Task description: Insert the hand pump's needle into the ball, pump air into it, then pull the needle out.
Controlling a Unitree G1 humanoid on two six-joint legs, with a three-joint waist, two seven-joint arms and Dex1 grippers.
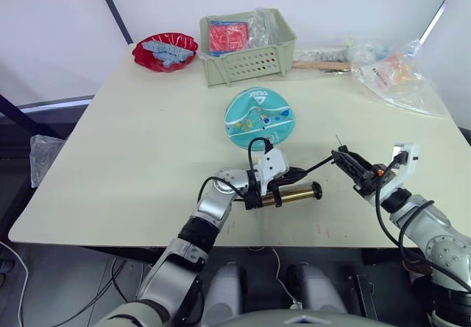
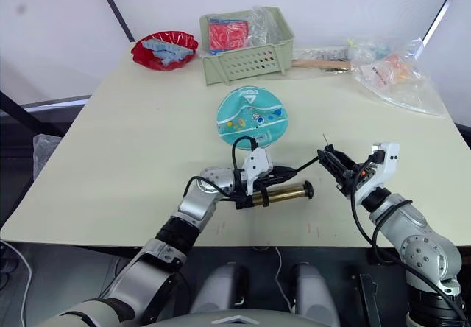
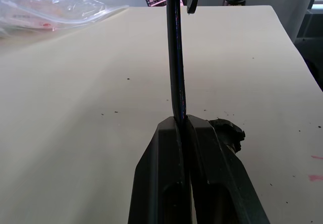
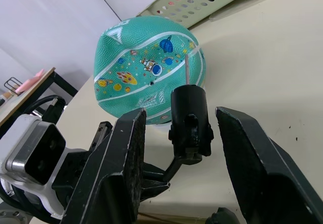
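Observation:
The teal ball (image 1: 259, 117) with cartoon prints rests mid-table. Nearer the front edge lies the hand pump (image 1: 293, 193), its gold barrel flat on the table. My left gripper (image 1: 293, 173) is just above the barrel, shut on the thin black hose (image 3: 175, 57). That hose runs right to the black fitting (image 4: 189, 120), from which the needle (image 4: 187, 68) points up, still short of the ball. My right gripper (image 1: 346, 159) is open, one finger on each side of the fitting with a gap on both sides.
At the back of the table stand a green perforated basket (image 1: 246, 65), a red bowl (image 1: 165, 51) holding blue pieces, and crumpled plastic bags (image 1: 397, 73) at the back right. A wooden-handled tool (image 1: 320, 65) lies beside the basket.

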